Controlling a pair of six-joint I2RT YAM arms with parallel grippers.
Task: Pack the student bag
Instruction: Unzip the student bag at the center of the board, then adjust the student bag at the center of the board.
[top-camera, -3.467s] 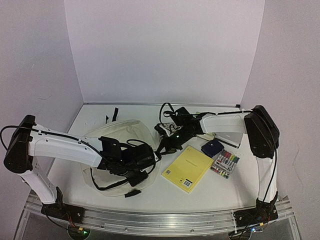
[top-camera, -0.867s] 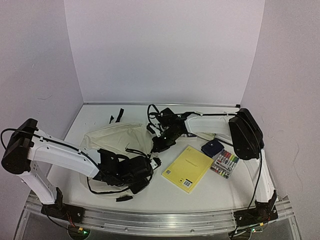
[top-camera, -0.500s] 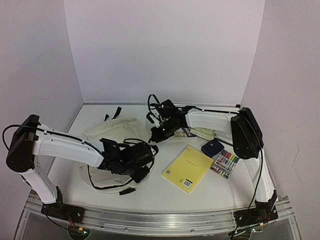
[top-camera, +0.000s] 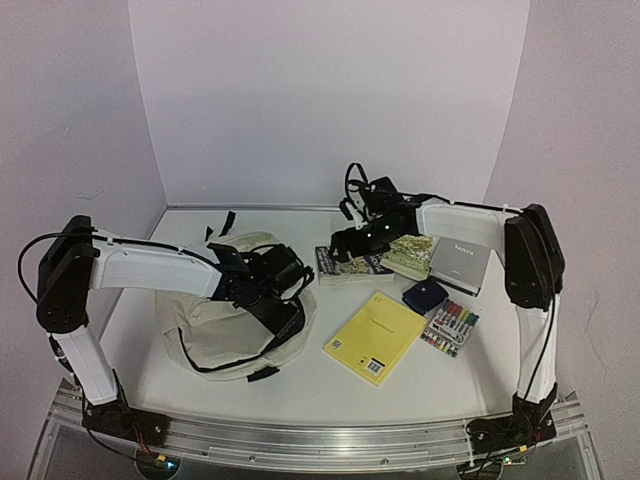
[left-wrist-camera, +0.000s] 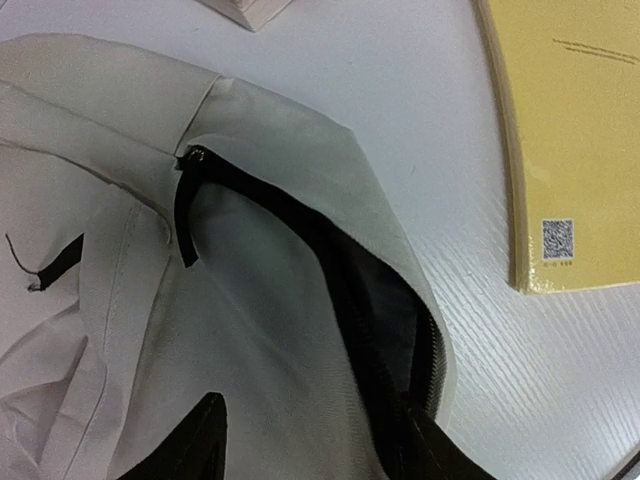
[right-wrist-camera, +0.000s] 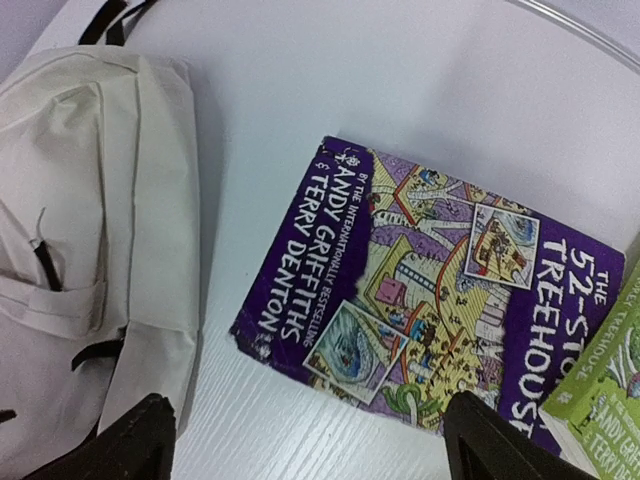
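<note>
The student bag (top-camera: 225, 325) lies flat on the left half of the table, cream with black zipper trim. In the left wrist view its zipper mouth (left-wrist-camera: 395, 300) gapes a little and shows dark lining. My left gripper (top-camera: 288, 290) hovers over the bag's right edge. It (left-wrist-camera: 310, 450) is open, one fingertip (left-wrist-camera: 205, 440) over the cream fabric and the other at the zipper. My right gripper (top-camera: 348, 243) hangs open above a purple storybook (top-camera: 350, 264). Its fingers (right-wrist-camera: 150, 440) are spread wide with nothing between them; the book (right-wrist-camera: 420, 290) and the bag (right-wrist-camera: 90, 200) lie below.
A yellow notebook (top-camera: 375, 337) lies just right of the bag. Behind it lie a green book (top-camera: 408, 255) and a grey book (top-camera: 460, 262), and to its right a navy pouch (top-camera: 425, 296) and a pack of markers (top-camera: 450, 328). Black straps (top-camera: 225, 225) trail from the bag's far end.
Both grippers have opened and let go of the bag. The right arm pulled back and right, over the purple book. The left gripper shifted farther back, and the bag settled flatter.
</note>
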